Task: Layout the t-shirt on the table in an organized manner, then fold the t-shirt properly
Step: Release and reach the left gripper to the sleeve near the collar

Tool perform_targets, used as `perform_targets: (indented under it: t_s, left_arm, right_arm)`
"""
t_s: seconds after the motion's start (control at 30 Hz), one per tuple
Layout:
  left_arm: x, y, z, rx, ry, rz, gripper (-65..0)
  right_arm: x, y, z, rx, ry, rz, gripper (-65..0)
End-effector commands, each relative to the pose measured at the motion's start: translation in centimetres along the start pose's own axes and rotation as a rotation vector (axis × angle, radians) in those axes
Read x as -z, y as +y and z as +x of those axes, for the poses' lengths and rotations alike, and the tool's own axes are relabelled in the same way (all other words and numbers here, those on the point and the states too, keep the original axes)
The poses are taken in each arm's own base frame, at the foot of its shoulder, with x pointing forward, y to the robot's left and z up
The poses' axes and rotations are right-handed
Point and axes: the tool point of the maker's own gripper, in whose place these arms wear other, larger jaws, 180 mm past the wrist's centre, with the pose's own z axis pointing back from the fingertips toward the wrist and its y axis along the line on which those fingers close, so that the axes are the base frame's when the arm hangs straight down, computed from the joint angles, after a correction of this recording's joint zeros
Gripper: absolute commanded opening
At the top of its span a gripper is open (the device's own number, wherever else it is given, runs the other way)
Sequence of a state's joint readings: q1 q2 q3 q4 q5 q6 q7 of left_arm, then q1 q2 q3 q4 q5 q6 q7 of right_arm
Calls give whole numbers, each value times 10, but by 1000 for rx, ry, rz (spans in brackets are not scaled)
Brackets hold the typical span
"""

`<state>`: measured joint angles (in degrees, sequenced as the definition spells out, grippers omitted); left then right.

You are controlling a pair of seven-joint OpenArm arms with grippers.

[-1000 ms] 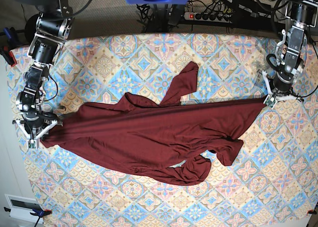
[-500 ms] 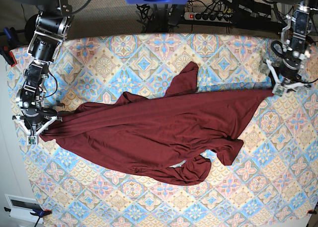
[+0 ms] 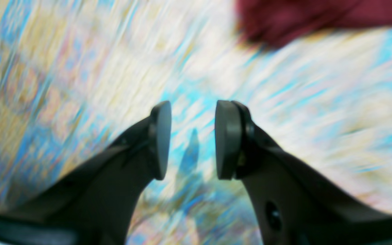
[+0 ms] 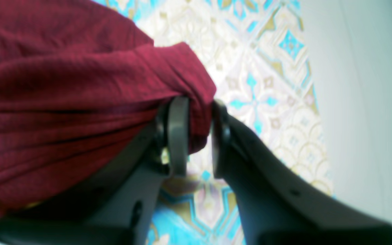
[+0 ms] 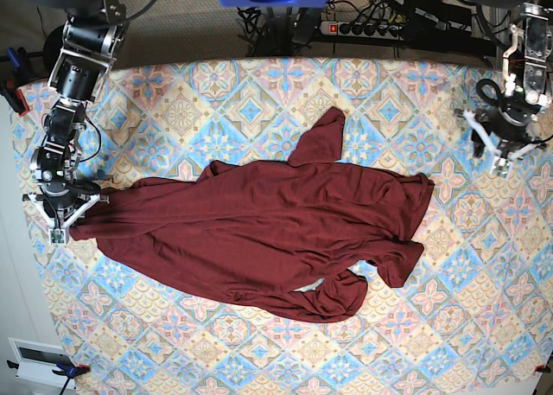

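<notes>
The dark maroon t-shirt (image 5: 259, 231) lies crumpled across the middle of the table (image 5: 216, 92), one sleeve pointing toward the back. My right gripper (image 5: 62, 226) at the table's left edge is shut on a bunched corner of the shirt; the right wrist view shows the fabric (image 4: 63, 85) pinched between its fingers (image 4: 179, 136). My left gripper (image 5: 499, 157) is at the right side, open and empty, apart from the shirt's right edge. In the blurred left wrist view the left gripper (image 3: 191, 139) stands above the patterned cloth (image 3: 318, 102), with shirt fabric (image 3: 301, 17) at the top.
A power strip (image 5: 371, 28) and cables run behind the table's back edge. A blue object (image 5: 15, 66) sits at the middle of the back edge. A white box (image 5: 39, 356) lies on the floor at the lower left. The table's left edge (image 4: 322, 136) is close beside my right gripper.
My left gripper has let go of the shirt's right corner and lifted away toward the back right. The stretched edge has sprung back and slumped. My right gripper has pulled slightly back, still holding.
</notes>
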<state>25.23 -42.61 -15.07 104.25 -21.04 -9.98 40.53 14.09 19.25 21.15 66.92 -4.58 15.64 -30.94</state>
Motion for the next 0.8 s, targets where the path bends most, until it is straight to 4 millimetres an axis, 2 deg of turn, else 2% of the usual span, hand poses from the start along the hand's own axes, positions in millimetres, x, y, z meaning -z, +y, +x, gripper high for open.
perform_targets:
  t_s: [0.0,0.07,0.23,0.33,0.4,0.6,0.67,0.77]
  left_arm:
    - [-4,2,17,7,-59,-5,-441]
    - [-5,-15,20,-15,-72,-66,-441]
    - [-9,-106,22,-42,-78,-344,-437]
    - [-1,-150,34,-36,-101,-417,-405]
    - [4,-171,29,-10,-63,-439,-384]
    - [7,-234,57,31,-64,-512,-362]
    - [9,-249,60,73,-52,-529,-362]
    - [24,-259,62,98,-51,-500,-362]
  right_arm:
    - [-4,-16,26,-1,-67,-35,-540]
    - [-4,-16,25,-2,-66,-34,-540]
    - [-4,-16,25,-2,-66,-34,-540]
    - [-4,-16,25,-2,-66,-34,-540]
    - [-4,-16,25,-2,-66,-34,-540]
    - [-4,-16,25,-3,-66,-34,-540]
    - [-4,-16,25,-3,-66,-34,-540]
    - [-4,-16,25,-3,-67,-34,-540]
